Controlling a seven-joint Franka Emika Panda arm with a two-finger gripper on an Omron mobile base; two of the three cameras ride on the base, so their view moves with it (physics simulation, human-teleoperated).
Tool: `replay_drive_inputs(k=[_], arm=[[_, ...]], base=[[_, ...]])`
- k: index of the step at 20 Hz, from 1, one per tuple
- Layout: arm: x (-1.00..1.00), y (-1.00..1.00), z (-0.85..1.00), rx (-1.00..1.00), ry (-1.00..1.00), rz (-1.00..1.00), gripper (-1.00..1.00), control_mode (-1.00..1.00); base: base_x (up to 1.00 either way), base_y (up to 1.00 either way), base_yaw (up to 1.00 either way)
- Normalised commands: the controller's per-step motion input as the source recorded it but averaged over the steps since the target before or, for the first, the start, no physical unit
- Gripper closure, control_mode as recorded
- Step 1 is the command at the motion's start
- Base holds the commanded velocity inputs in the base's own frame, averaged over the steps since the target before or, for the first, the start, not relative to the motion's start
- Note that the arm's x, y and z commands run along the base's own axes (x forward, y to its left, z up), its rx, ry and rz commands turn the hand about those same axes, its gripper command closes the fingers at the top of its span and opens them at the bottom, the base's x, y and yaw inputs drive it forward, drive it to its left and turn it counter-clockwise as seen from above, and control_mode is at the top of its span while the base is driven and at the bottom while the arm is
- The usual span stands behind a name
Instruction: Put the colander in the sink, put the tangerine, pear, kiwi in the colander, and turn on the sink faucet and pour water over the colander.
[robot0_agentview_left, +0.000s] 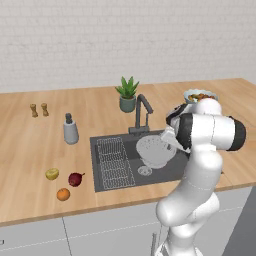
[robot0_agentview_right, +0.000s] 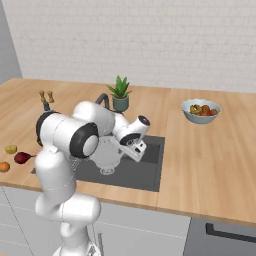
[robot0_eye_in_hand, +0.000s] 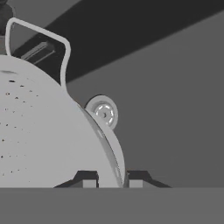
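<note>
I'm leaning over the sink (robot0_agentview_left: 107, 186) with the colander (robot0_agentview_left: 155, 150) sitting tilted inside it, just under the faucet (robot0_agentview_left: 141, 114). The tangerine (robot0_agentview_left: 63, 194), a dark red fruit (robot0_agentview_left: 75, 179) and a yellow-green fruit (robot0_agentview_left: 52, 173) are lying on the counter (robot0_agentview_left: 30, 165) left of the basin.

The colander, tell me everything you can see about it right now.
The colander is a wide, pale grey-white round bowl dotted with small holes, with a thin loop handle at its rim. It looks like matte metal or plastic. It sits tilted over the dark sink, near the round drain, empty of fruit. The end effector is shut on its rim.
</note>
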Motion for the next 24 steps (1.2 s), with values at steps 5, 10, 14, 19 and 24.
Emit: replay_drive_inputs(k=[5, 10, 14, 19, 24], arm=[[0.51, 0.12, -0.40, 0.00, 0.05, 0.00, 1.00, -1.00], [0.43, 0.16, -0.47, 0.00, 0.00, 0.00, 1.00, -1.00], [0.25, 0.25, -0.54, -0.05, 0.00, 0.00, 1.00, -1.00], [0.16, 0.24, -0.49, -0.02, 0.00, 0.00, 1.00, -1.00], [0.05, 0.20, -0.21, 0.00, 0.01, 0.02, 1.00, -1.00]], base=[[0.00, 0.00, 0.00], [0.00, 0.00, 0.00], [0.00, 0.00, 0.00], [0.00, 0.00, 0.00], [0.00, 0.00, 0.00]])
